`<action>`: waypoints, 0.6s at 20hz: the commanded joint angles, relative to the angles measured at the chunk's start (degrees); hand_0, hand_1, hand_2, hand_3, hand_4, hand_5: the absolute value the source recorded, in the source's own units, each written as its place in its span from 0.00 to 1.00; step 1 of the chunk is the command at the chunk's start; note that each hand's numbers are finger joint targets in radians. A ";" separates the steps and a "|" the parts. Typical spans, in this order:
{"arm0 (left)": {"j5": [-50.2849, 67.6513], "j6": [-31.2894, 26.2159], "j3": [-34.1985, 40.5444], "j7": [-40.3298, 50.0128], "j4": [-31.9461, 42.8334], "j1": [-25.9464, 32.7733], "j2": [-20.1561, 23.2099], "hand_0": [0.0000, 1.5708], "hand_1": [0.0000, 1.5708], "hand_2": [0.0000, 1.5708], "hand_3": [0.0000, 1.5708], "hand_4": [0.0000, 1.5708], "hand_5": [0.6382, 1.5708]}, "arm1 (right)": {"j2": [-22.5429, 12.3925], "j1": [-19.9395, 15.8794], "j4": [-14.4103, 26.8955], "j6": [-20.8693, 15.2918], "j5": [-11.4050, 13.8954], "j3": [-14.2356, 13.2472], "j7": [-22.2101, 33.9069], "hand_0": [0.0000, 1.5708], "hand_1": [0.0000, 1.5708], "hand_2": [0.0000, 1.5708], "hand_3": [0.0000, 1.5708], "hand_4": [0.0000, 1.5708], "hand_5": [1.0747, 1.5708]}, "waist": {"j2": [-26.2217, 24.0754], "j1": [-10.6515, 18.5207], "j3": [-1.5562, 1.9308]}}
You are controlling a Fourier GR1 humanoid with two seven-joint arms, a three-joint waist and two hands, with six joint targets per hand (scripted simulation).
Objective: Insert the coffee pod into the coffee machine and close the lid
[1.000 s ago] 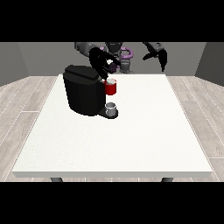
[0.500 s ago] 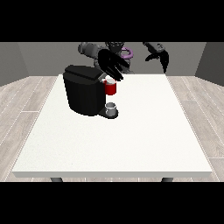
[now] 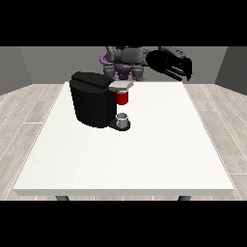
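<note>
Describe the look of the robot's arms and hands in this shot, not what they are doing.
Only one hand shows plainly: the hand at the view's right, all black and bulky, with dark fingers and faint grey highlights on its upper edge. It joins a grey arm leading back to the grey torso, which has purple parts at its sides. No cables or markings are visible. The other hand is only partly seen, at the far right.

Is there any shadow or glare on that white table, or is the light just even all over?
Front view: the white table looks evenly lit with no glare; only a faint dark patch shows at the base of the coffee machine; its black body shows little surface detail.
</note>
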 commanded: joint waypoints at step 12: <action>3.98 -1.86 5.34 0.77 0.68 2.71 4.04 0.00 0.00 0.00 0.00 0.22 1.00 | 10.28 -0.89 4.90 0.03 -1.17 3.65 -11.68 0.00 0.00 0.00 0.00 0.00 1.00 | -3.20 -6.13 -0.30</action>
